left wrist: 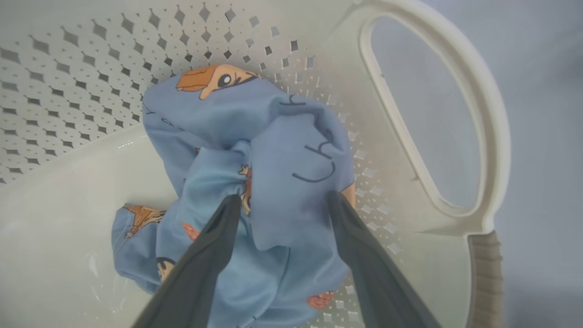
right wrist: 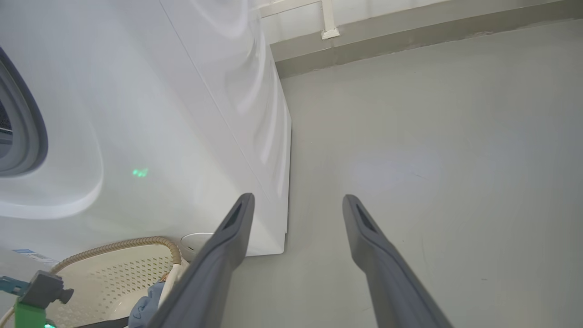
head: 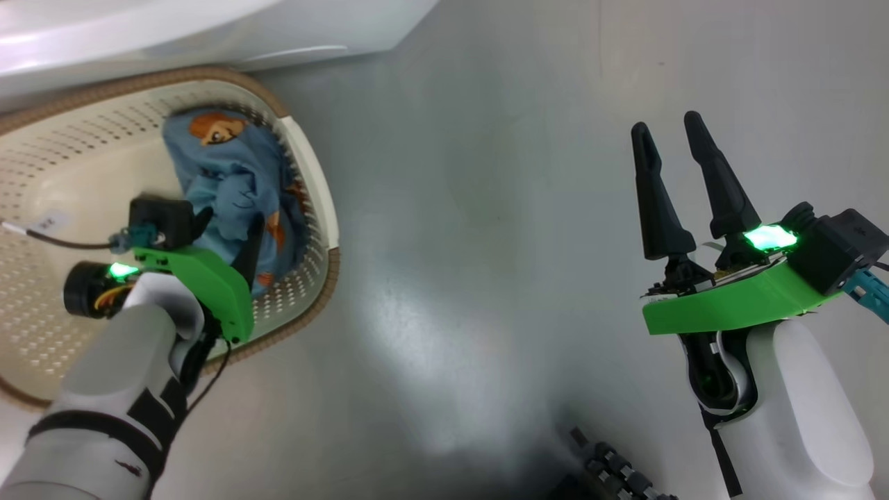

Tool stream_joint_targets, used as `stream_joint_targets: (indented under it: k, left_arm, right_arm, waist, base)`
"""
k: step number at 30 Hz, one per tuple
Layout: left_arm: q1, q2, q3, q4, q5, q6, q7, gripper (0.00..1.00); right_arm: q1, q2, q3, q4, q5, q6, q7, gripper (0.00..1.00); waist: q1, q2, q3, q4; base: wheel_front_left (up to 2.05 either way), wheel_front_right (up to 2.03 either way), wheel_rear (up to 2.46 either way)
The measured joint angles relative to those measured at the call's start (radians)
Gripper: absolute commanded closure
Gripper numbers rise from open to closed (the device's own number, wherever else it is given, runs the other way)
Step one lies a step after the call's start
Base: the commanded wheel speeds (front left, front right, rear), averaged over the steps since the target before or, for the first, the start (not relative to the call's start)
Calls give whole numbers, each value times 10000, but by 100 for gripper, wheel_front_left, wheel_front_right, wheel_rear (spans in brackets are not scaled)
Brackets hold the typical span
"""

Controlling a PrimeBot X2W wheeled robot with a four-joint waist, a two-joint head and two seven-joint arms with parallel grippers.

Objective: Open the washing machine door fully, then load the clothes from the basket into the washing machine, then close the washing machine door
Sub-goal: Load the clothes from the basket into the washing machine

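Left end effector (left wrist: 282,202): fingers spread wide, straddling a bunched fold of the clothes (left wrist: 255,136), touching the fabric, not clamped. Clothes lie in the basket (head: 305,160), against its 3 o'clock wall. Right end effector (head: 667,128): spread wide, empty, above the floor (head: 486,208). Washing machine (head: 139,35) at the basket's 12 o'clock.

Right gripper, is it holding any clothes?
No, the right gripper is open above the grey floor, with nothing between its fingers.
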Motion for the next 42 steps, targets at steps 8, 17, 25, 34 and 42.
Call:
stream_joint_targets:
  k: [8,17,25,34,42]
  left_arm:
    - [-538,347,-853,282,-1014,0,249,0]
    - [-885,660,-1634,364,-1975,0,623,100]
    - [-890,796,-1985,318,-2823,0,460,100]
    - [-476,861,-2234,146,-3394,0,-144,100]
    - [180,947,-1062,-663,-2782,0,-148,100]
  right_arm:
    - [-108,98,130,-127,-2,0,-2,0]
    - [-108,130,278,-240,-63,0,-2,0]
    - [-109,136,213,-236,-73,0,0,0]
    - [-107,123,257,73,-119,0,-2,0]
    - [-42,-86,280,393,-188,0,0,0]
  waist:
    - [0,0,393,-322]
    - [0,0,635,-646]
    - [1,0,411,-559]
    - [0,0,-353,-235]
    - [0,0,-1236,263]
  base:
    - [0,0,0]
    - [0,0,0]
    - [0,0,0]
    - [0,0,0]
    - [0,0,0]
